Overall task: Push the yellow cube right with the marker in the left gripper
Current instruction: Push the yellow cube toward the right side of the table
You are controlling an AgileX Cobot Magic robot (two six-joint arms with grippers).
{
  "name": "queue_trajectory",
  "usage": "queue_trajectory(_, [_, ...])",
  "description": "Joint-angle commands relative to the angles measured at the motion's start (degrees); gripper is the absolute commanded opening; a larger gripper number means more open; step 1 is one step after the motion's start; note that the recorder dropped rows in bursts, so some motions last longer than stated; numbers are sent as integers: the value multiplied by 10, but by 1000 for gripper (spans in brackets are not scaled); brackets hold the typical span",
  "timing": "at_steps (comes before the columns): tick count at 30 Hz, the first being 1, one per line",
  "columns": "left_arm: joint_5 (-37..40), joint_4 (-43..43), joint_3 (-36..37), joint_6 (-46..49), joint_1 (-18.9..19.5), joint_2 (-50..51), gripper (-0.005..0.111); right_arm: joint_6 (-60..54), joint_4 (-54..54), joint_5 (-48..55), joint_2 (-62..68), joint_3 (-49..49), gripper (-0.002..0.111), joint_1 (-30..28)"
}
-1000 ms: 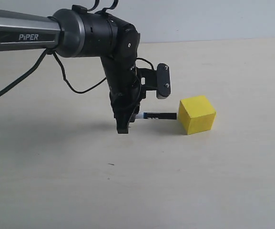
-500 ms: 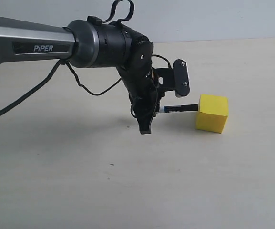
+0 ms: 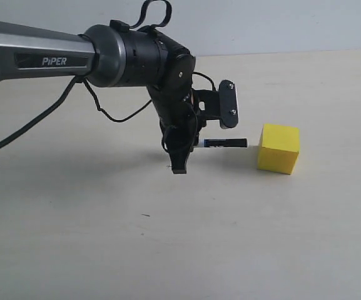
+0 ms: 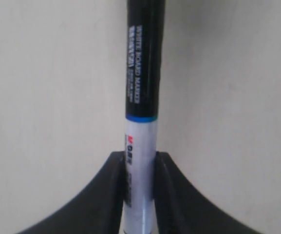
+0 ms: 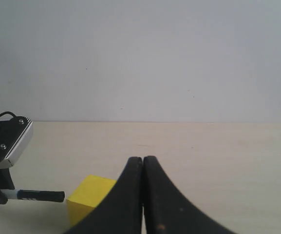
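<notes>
The yellow cube (image 3: 279, 148) rests on the pale table right of centre, its corner also showing in the right wrist view as the yellow cube (image 5: 89, 197). My left gripper (image 3: 189, 147) is shut on the marker (image 3: 224, 143), which lies level with its black cap pointing at the cube; a small gap separates cap tip and cube. In the left wrist view the marker (image 4: 142, 92) runs straight out from the left gripper (image 4: 139, 161), whose fingers (image 4: 112, 185) clamp the white barrel. My right gripper (image 5: 142, 160) is shut with nothing in it and is not in the exterior view.
The black and grey arm (image 3: 55, 59) reaches in from the left, its cable (image 3: 39, 119) hanging above the table (image 3: 167, 237). A pale wall (image 3: 280, 25) stands behind the table's far edge.
The cube slid right and turned a little under the marker's push. Since half a second ago the left gripper has drawn back to the left, opening a gap between cap and cube.
</notes>
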Motion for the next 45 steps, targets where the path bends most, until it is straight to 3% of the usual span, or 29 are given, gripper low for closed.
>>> queue_trajectory(1, [-5, -6, -3, 0, -29, -3, 0, 0, -1, -3, -4, 3, 0, 0])
queue_trajectory(7, [3, -6, -3, 0, -39, -3, 0, 0, -1, -3, -4, 3, 0, 0])
queue_trajectory(19, [44, 1, -3, -31, 14, -3, 0, 0, -1, -3, -4, 3, 0, 0])
queue_trajectory(28, [45, -18, -4, -32, 16, -3, 0, 0, -1, -3, -4, 3, 0, 0])
queue_trajectory(31, [150, -32, -54, -6, 9, 7, 0, 0, -1, -3, -4, 3, 0, 0])
queue_trajectory(33, [172, -45, -91, -7, 7, 11, 0, 0, -1, -3, -4, 3, 0, 0])
queue_trajectory(38, [202, -63, -135, -4, 6, 48, 0, 0, -1, -3, -4, 3, 0, 0])
queue_trajectory(45, [171, -62, -135, -2, 3, 59, 0, 0, -1, -3, -4, 3, 0, 0])
